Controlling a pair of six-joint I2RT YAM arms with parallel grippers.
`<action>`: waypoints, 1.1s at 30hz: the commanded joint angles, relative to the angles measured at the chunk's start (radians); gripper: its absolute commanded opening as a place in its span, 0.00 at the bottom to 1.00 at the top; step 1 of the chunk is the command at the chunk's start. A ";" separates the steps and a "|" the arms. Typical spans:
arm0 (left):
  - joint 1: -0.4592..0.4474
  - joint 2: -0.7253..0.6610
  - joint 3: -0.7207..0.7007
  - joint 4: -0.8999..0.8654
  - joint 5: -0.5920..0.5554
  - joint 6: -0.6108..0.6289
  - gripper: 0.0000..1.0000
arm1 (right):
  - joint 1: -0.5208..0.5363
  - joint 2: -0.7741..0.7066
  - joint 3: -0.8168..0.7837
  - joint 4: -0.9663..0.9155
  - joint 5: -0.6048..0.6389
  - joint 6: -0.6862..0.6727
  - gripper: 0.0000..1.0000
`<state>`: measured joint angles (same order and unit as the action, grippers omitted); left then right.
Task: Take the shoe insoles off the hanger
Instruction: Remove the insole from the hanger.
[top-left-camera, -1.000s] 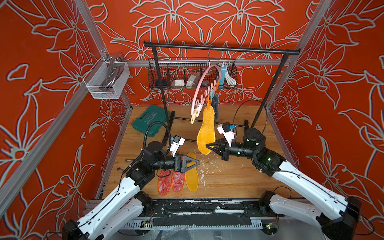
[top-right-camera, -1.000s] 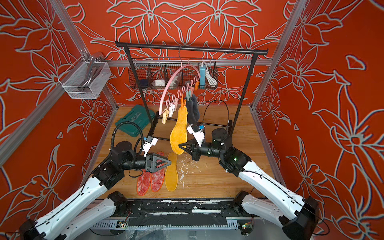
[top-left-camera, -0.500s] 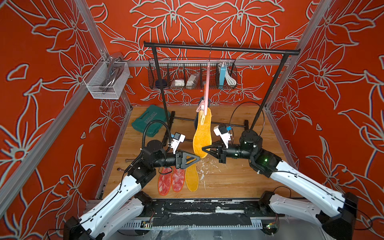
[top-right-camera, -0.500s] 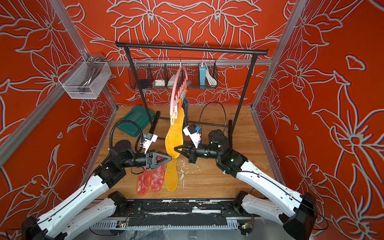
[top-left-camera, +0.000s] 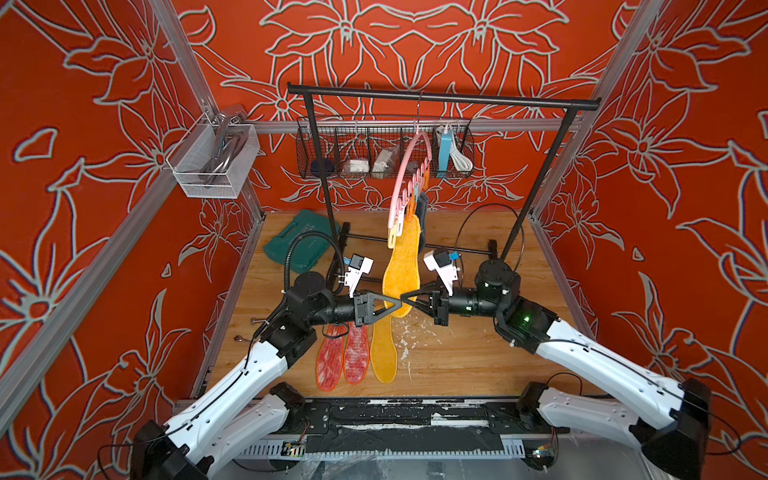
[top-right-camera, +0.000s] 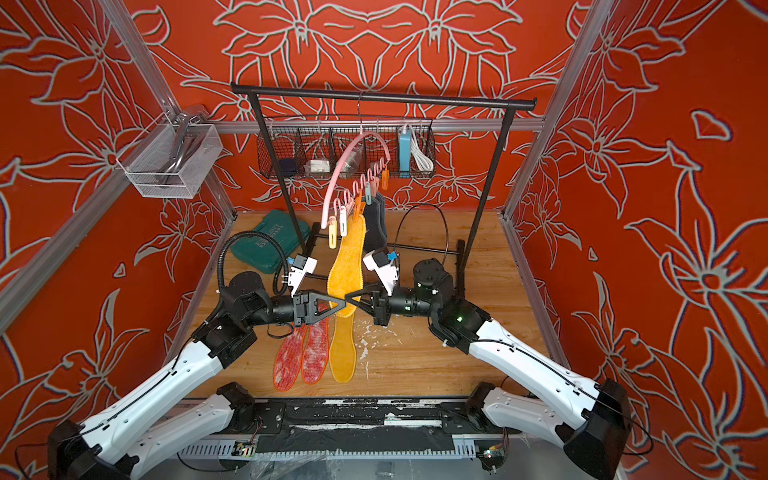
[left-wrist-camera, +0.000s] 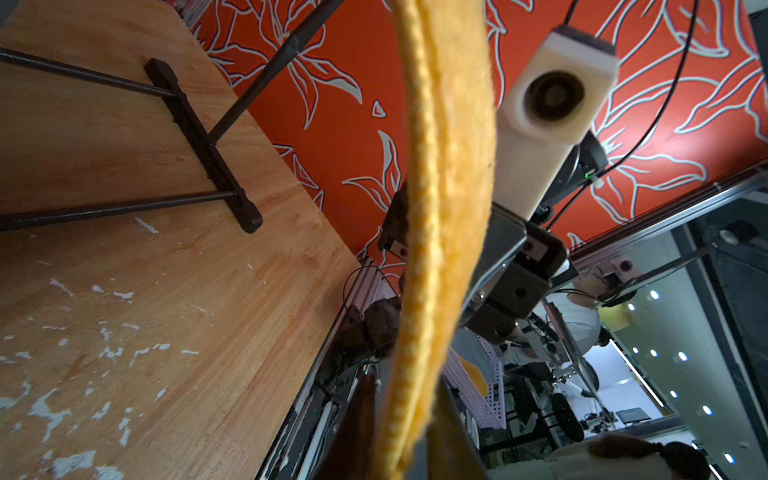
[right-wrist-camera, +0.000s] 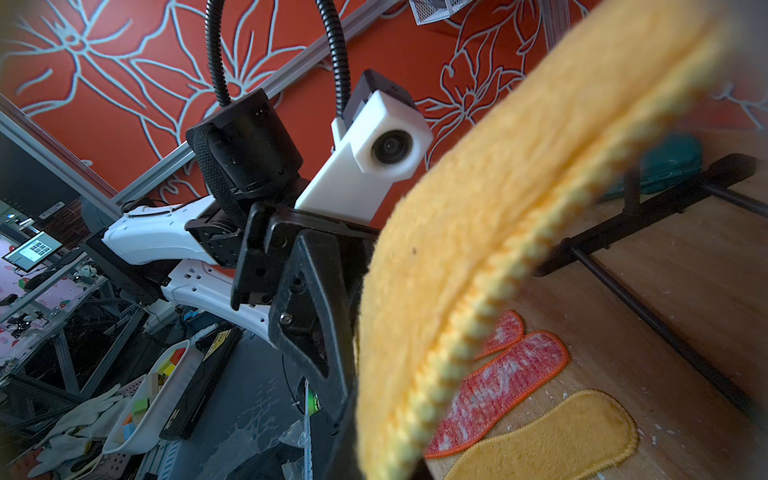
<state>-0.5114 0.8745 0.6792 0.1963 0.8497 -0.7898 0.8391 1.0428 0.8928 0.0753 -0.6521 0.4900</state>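
Yellow insole (top-left-camera: 401, 266) on hanger (top-left-camera: 400, 179), case (top-left-camera: 299, 224) lettering illegible

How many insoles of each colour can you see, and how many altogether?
Red-white insoles: 2
Yellow insoles: 2
Dark grey insoles: 2, overlapping
Total: 6

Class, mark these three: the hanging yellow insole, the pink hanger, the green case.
hanging yellow insole (top-left-camera: 401, 266): a top view, its middle.
pink hanger (top-right-camera: 332, 183): a top view, its arched upper bar.
green case (top-left-camera: 299, 239): a top view, lid centre.
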 joint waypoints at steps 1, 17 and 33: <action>0.003 -0.002 0.020 0.048 0.021 -0.011 0.00 | 0.011 -0.005 -0.006 0.024 -0.005 0.012 0.00; 0.002 0.003 0.003 0.020 0.056 0.002 0.00 | -0.001 -0.022 0.063 -0.032 0.265 0.203 0.56; 0.004 -0.042 0.014 -0.084 0.097 0.057 0.00 | -0.120 0.165 0.233 0.063 0.271 0.312 0.41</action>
<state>-0.5102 0.8562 0.6792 0.1425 0.9001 -0.7624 0.7380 1.1969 1.0843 0.0818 -0.3981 0.7521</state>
